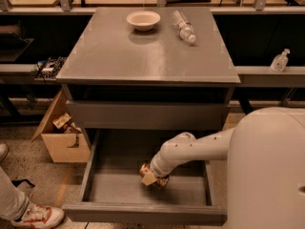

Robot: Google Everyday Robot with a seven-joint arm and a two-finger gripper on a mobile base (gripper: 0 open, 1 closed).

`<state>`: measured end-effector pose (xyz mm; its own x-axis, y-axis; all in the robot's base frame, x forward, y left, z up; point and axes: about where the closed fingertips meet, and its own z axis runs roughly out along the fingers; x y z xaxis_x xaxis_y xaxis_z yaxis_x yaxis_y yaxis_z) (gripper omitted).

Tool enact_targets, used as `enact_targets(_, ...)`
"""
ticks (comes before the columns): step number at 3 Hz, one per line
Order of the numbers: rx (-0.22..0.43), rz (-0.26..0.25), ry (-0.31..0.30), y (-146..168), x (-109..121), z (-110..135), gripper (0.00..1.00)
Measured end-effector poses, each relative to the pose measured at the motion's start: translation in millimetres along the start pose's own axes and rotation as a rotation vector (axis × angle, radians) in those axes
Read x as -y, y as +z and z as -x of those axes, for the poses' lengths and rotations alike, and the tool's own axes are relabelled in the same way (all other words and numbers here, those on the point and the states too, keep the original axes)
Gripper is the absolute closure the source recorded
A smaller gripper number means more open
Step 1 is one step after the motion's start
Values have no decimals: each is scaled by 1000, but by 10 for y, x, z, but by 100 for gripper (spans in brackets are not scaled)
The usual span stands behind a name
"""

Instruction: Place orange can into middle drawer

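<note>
The middle drawer (143, 213) of the grey cabinet stands pulled wide open at the bottom of the camera view. My white arm reaches down into it from the right. My gripper (153, 179) is low inside the drawer, just above its floor at the middle, opening around the orange can (146, 171). The can lies tilted at the gripper's tip and is partly hidden by it. Whether the can touches the drawer floor I cannot tell.
A cream bowl (143, 19) and a clear plastic bottle (184, 26) lie on the cabinet top (143, 56). A cardboard box (62, 140) stands on the floor at the left. A person's shoe (33, 216) is at the bottom left. My white body fills the lower right.
</note>
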<state>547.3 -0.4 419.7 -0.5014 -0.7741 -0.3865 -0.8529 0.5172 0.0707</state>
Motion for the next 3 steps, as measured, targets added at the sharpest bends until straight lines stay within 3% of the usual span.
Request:
enact_targets(2,45,-4,21,-151,53,-84,13)
enact_targets(3,52,-6,44,-196,130,-166,0)
